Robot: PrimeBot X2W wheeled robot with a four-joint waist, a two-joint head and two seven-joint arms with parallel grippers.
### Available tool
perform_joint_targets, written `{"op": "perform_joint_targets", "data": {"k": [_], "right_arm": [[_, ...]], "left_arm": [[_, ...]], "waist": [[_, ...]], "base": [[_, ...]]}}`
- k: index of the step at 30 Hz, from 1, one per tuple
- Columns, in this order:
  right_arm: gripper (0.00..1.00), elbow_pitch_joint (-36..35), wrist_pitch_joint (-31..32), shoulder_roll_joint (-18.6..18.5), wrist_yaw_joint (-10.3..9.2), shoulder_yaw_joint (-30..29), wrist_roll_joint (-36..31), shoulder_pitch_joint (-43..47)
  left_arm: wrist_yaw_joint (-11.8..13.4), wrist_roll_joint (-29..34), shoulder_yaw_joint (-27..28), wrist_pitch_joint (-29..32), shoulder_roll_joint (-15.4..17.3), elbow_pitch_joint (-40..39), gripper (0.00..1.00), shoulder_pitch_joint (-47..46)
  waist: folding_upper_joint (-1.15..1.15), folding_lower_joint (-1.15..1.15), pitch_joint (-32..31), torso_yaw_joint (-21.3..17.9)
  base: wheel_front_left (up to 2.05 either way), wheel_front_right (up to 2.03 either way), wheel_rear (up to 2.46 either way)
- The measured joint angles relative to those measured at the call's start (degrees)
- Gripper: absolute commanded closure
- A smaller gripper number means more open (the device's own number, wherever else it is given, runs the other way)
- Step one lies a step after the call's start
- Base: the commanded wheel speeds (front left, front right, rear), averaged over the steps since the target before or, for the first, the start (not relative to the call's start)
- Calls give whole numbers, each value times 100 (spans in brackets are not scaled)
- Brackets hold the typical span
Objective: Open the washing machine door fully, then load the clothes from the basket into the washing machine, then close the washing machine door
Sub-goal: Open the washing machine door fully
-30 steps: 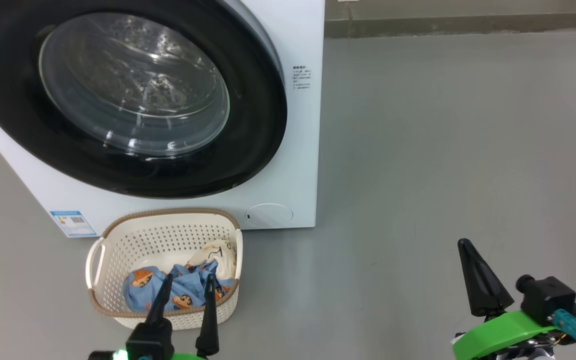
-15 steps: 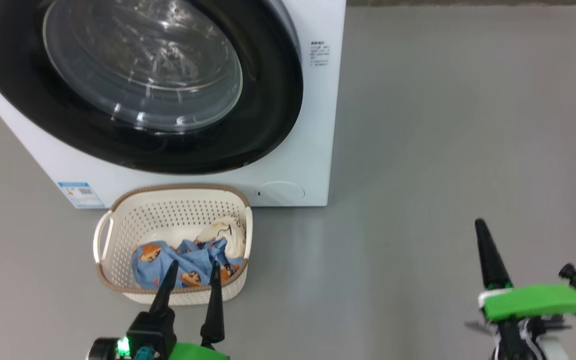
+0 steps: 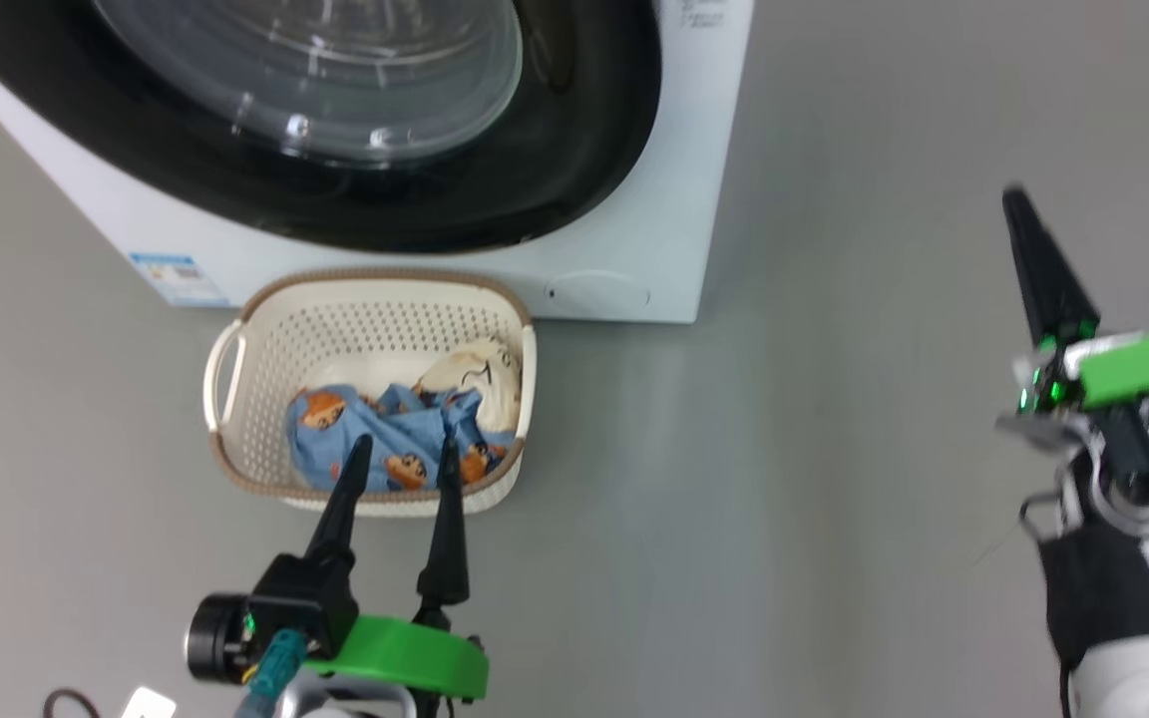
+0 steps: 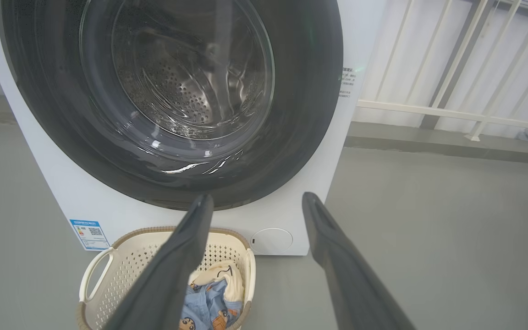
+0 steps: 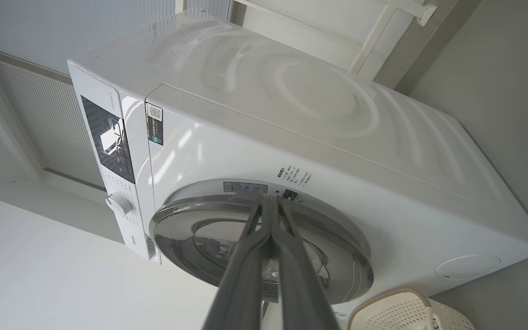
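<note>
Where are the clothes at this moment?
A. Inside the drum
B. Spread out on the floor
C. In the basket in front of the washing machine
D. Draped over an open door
C: the clothes lie bunched in the basket, which stands on the floor just in front of the washing machine, whose door is shut.

Cream basket [image 3: 265, 339], blue orange-printed clothes [image 3: 385, 439], glossy black washing machine door [image 3: 574, 150].

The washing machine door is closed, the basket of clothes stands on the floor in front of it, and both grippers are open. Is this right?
Not quite: only the left gripper is open. The right gripper is shut, with its fingers pressed together in the right wrist view. The rest holds.
</note>
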Motion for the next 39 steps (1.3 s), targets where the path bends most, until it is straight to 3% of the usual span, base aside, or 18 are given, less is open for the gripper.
{"op": "perform_joint_targets", "data": {"k": [8,12,18,27,39], "right_arm": [[100,325,918,-131,0,-181,512,-998],[100,664,1294,-328,0,-257,490,-1680],[100,1138,1784,-326,0,-267,493,-2498],[100,2084,2261,-309,0,-321,486,-3653],[100,2860,2492,-326,0,-232,-7,-4770]], "left_arm": [[102,-182,-249,0,-8,-166,0,-362],[176,-293,-376,0,-13,-259,0,-509],[202,-352,-466,0,-23,-347,0,-605],[266,-427,-599,0,-32,-428,0,-819],[342,-597,-816,0,-47,-477,0,-915]], "waist": [[0,0,429,225],[0,0,711,413],[0,0,1037,599],[0,0,1443,844],[0,0,1763,1180]], "base": [[0,0,0],[0,0,0],[0,0,0],[0,0,0],[0,0,0]]}}
